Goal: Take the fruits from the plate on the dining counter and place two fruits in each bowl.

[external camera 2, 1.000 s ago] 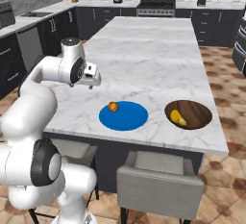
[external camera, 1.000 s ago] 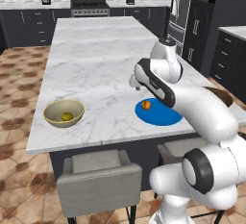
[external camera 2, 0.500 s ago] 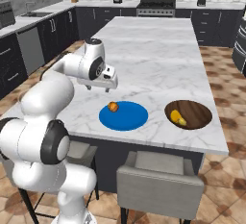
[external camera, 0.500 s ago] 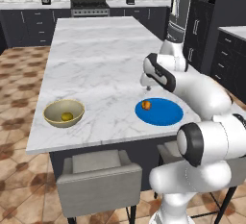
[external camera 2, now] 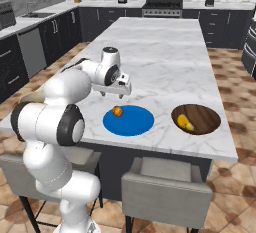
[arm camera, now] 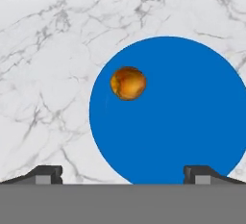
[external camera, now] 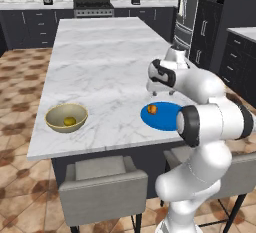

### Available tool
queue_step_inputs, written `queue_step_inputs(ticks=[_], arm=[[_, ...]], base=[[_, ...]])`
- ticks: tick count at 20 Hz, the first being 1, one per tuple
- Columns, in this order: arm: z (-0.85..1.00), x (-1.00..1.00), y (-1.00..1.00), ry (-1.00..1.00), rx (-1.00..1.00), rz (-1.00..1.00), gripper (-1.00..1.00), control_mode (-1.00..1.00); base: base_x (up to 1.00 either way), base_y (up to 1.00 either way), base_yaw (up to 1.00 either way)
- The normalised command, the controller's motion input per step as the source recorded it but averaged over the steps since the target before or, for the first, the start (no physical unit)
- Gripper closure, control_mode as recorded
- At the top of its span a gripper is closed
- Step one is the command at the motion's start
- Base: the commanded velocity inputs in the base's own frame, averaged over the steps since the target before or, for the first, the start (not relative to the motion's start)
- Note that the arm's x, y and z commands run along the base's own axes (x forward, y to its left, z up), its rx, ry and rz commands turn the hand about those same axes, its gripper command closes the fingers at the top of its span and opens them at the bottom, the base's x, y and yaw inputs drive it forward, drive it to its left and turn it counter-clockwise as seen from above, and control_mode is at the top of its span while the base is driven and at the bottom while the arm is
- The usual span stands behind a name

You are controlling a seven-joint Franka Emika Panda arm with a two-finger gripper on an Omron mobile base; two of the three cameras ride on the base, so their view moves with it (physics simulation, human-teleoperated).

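We see the gripper [arm camera: 123, 172] has swung over the plate [arm camera: 192, 122], jaws spread wide, empty; orange fruit [arm camera: 128, 82] unmoved.

Evenly and brightly lit, rendered flat; cast only soft shadows on the counter [external camera: 100, 72]; showed no glare, slightly soft throughout.

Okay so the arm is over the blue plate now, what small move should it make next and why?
Probably lower the open hand onto the reddish-orange fruit and centre on it. That fruit is the only one on the blue plate, and it sits toward the plate's edge, ahead of the fingertips in the hand view. The hand holds nothing, and the tan bowl seems to hold one fruit.
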Motion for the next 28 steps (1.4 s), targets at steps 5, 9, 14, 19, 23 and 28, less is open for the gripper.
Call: queue_step_inputs(ticks=[5, 9, 14, 19, 23, 28], arm=[[-0.59, 0.86, 0.00, 0.05, 0.00, 0.00, -1.00, -1.00], [-0.51, 0.65, -0.02, 0.05, 0.00, 0.00, -1.00, -1.00], [-0.38, 0.43, -0.06, 0.05, 0.00, 0.01, -1.00, -1.00], [-0.24, -0.17, 0.02, 0.03, 0.00, 0.00, -1.00, -1.00], [-0.19, -0.20, 0.04, 0.00, 0.00, 0.00, -1.00, -1.00], [-0.24, -0.07, 0.00, 0.00, 0.00, 0.00, -1.00, -1.00]], base=[[0.00, 0.00, 0.00], [0.00, 0.00, 0.00], [0.00, 0.00, 0.00], [0.00, 0.00, 0.00], [0.00, 0.00, 0.00], [0.00, 0.00, 0.00]])
